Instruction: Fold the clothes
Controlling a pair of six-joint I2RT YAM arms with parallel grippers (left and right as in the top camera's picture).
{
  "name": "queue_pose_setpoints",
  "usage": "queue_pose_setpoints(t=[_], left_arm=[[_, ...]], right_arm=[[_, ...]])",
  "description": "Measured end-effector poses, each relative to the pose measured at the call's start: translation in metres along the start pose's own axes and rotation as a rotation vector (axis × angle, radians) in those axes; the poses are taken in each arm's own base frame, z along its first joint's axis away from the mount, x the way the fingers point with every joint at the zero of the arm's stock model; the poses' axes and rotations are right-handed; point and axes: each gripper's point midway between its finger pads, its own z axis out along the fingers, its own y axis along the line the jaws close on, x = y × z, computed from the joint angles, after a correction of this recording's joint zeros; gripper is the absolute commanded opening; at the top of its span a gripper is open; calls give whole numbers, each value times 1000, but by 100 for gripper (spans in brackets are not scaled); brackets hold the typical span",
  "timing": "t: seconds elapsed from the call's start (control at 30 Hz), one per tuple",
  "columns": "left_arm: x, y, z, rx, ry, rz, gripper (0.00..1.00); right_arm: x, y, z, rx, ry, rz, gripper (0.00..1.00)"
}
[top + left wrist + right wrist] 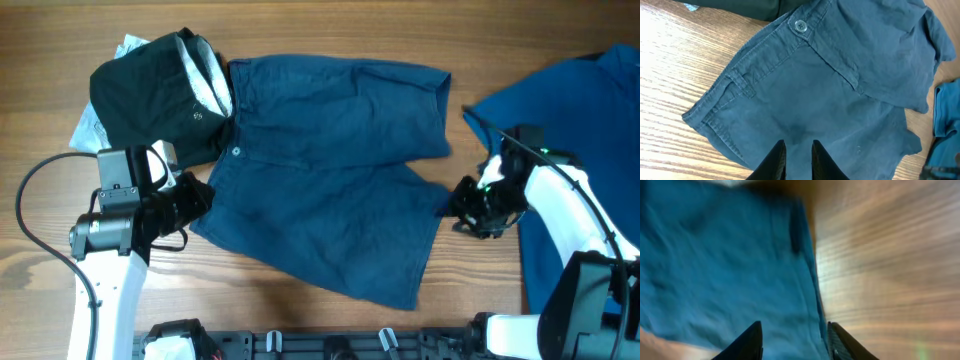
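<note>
Shorts [330, 180] spread flat on table [300, 30], lying between the two claws. Left claw [799, 150] is over the waistband end, with the button [800, 25] well ahead of its tips. Jaws almost together, thin gap, can't tell if cloth is pinched. Right claw [795, 330] is at the leg hem, jaws apart, released, hem edge running between the fingers; view blurred. Black garment [150, 90] ahead of left claw, touching the waistband. Blue shirt [590, 110] just behind right claw.
</note>
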Motion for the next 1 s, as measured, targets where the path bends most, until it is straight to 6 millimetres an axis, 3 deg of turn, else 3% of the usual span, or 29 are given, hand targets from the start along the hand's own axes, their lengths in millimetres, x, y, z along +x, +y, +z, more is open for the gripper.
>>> queue_pose_setpoints(t=[0.27,0.53,0.63,0.77,0.93,1.0], left_arm=[[1,0,0,-2,3,0,31],[2,1,0,-5,9,-4,39],[2,1,0,-4,8,-3,40],[2,1,0,-3,6,-2,43],[2,1,0,-3,6,-2,45],[2,1,0,-3,6,-2,46]], right_arm=[[63,6,36,59,185,-119,54],[122,-31,67,173,344,-114,52],[130,-36,71,192,361,-124,53],[130,-34,73,197,354,-119,38],[130,-34,73,199,352,-102,39],[130,-34,73,201,351,-93,30]])
